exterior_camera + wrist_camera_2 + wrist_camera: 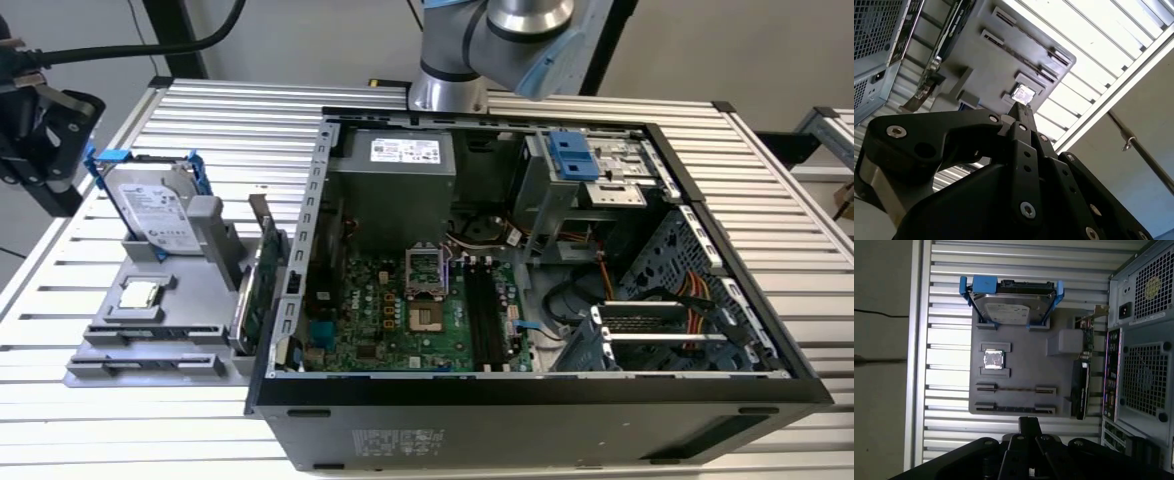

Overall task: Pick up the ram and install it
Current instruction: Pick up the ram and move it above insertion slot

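Claw (1029, 423) closed, tip toward grey tray (1029, 360), beside computer case (1144, 365)

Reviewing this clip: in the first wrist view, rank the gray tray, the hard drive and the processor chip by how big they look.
1. gray tray
2. hard drive
3. processor chip
The differences are plain, with no ties.

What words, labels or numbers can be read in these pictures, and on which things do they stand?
No text can be read.
White label on the hard drive: print too small to read.
White label on the power supply: print blurred.
Grey sticker on the outer wall of the computer case: print too small to read.
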